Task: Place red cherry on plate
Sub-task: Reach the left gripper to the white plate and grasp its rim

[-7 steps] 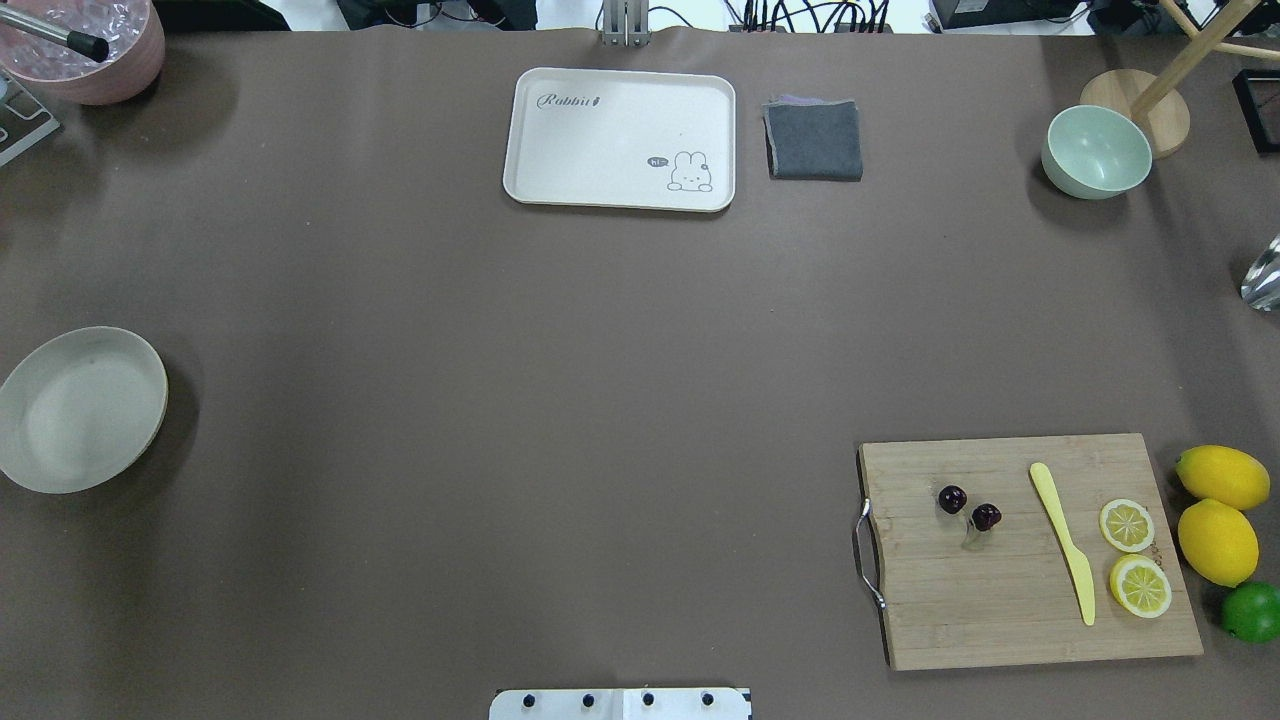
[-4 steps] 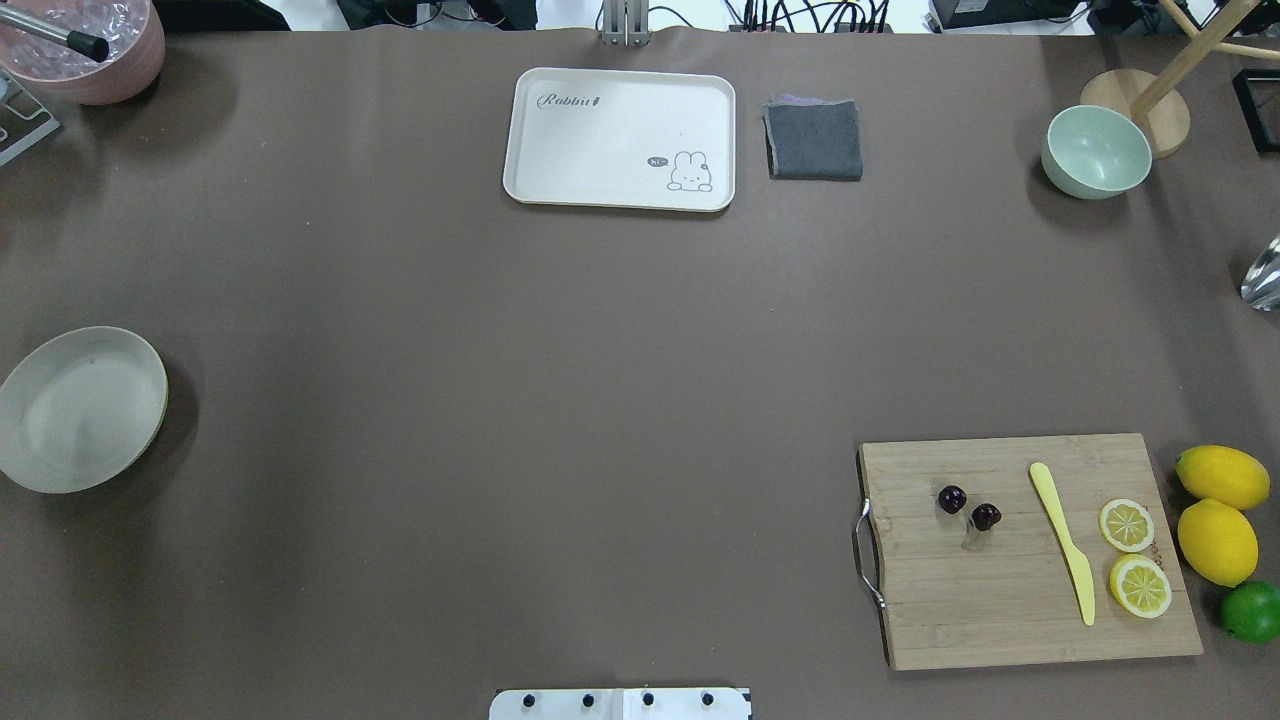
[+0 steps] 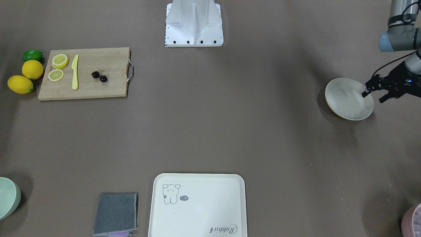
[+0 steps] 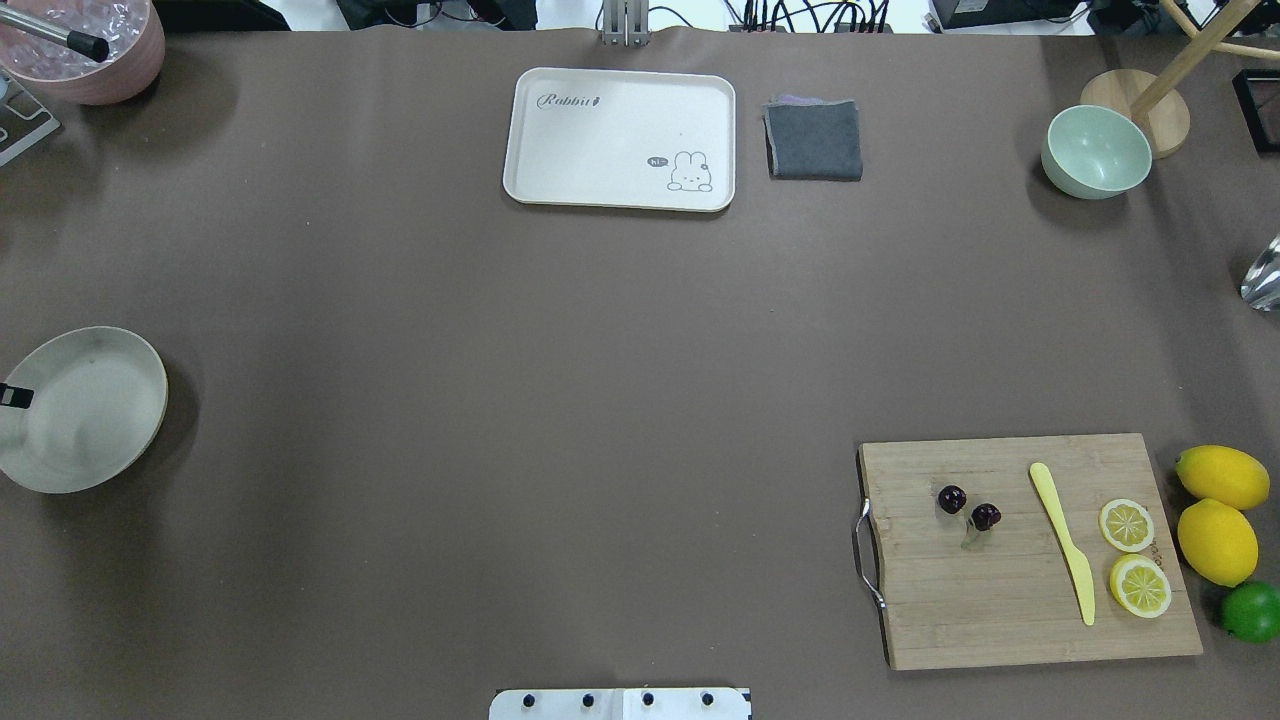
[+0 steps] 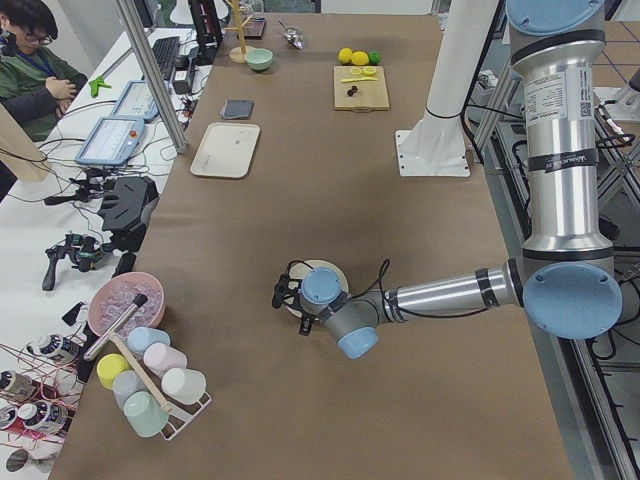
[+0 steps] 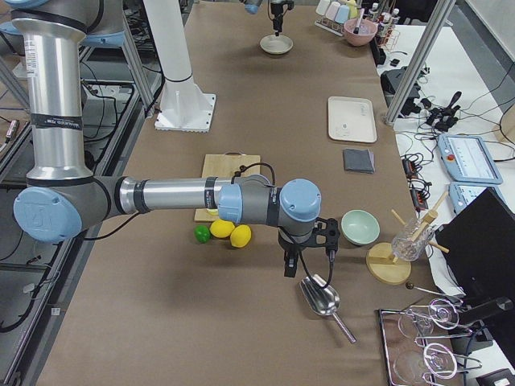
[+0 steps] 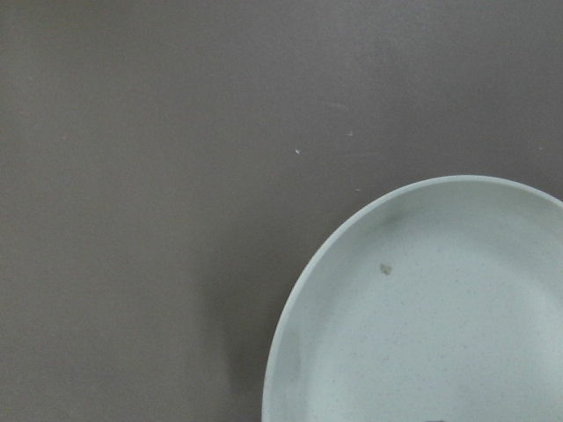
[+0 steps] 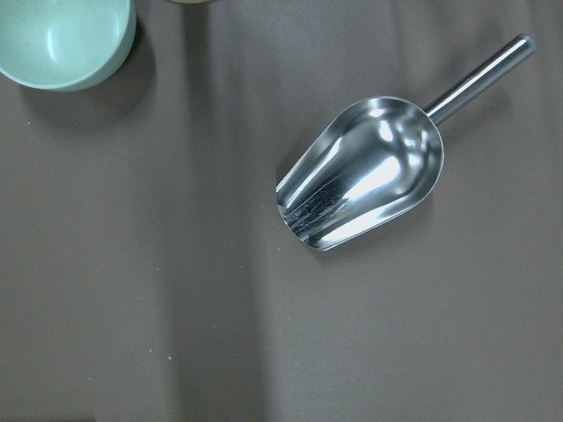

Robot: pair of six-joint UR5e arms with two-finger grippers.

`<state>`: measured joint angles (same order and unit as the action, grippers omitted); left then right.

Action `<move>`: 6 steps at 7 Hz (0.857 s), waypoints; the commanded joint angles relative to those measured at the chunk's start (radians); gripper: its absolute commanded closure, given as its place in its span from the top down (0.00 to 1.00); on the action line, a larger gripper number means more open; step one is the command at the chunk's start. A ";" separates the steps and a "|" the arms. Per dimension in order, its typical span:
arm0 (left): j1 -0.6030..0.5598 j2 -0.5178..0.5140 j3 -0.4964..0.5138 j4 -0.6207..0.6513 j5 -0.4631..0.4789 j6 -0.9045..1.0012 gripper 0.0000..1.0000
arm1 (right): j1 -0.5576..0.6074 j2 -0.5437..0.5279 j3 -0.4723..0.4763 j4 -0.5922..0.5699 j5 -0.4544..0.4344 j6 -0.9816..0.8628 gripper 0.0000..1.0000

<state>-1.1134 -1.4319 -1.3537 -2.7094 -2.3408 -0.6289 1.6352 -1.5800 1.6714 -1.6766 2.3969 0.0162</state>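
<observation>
Opening approach; nothing is grasped. The red cherry lies on the cutting board toward the worktop's right edge. The plate sits at the left edge, well apart. The left claw hovers at the plate's rim, apparently spread and empty. The right claw: open and empty. Next move, in my judgement: a fine pinch on the plate's rim.

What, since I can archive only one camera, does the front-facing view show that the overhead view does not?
Front-facing only: the left gripper whole, open, by the plate's rim; overhead catches just a sliver of it. Overhead only: the wooden stand and cables beyond the table. Both: the red cherry on the cutting board, the plate, the rabbit tray, the grey cloth.
</observation>
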 commanded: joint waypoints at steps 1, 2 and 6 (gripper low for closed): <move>0.015 0.001 0.011 -0.013 0.001 0.000 0.54 | 0.000 -0.003 -0.001 0.000 0.001 -0.001 1.00; 0.017 0.001 0.028 -0.029 0.001 0.002 0.54 | 0.000 -0.003 0.001 0.002 0.001 -0.001 1.00; 0.017 0.002 0.031 -0.035 0.000 0.000 0.00 | 0.000 0.000 0.001 0.000 0.001 -0.001 1.00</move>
<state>-1.0967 -1.4302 -1.3234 -2.7434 -2.3403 -0.6287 1.6352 -1.5817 1.6720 -1.6766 2.3976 0.0153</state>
